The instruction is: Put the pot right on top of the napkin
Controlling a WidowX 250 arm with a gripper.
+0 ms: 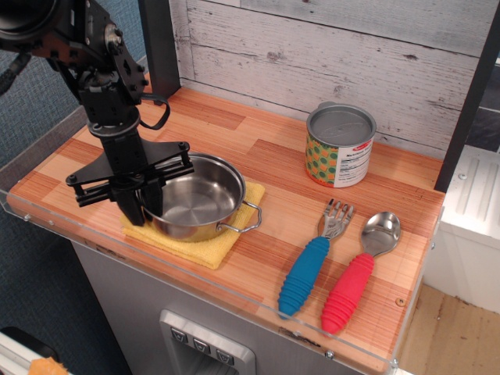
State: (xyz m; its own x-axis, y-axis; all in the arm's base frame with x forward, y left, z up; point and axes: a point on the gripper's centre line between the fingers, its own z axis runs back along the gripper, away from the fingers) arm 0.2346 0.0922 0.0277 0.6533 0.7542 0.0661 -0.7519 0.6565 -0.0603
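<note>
The shiny steel pot (201,197) sits on the yellow napkin (205,251) near the front left of the wooden counter. The napkin shows only as a strip in front of the pot and a corner on its right. One wire loop handle points to the front right. My black gripper (142,208) comes down at the pot's left rim. One finger is outside the wall and one is inside, closed on the rim. The pot's left handle is hidden behind the gripper.
A printed tin can (340,146) stands at the back right. A blue-handled fork (311,266) and a red-handled spoon (355,281) lie at the front right. A black post (160,47) rises behind the gripper. A clear plastic lip (47,223) edges the counter.
</note>
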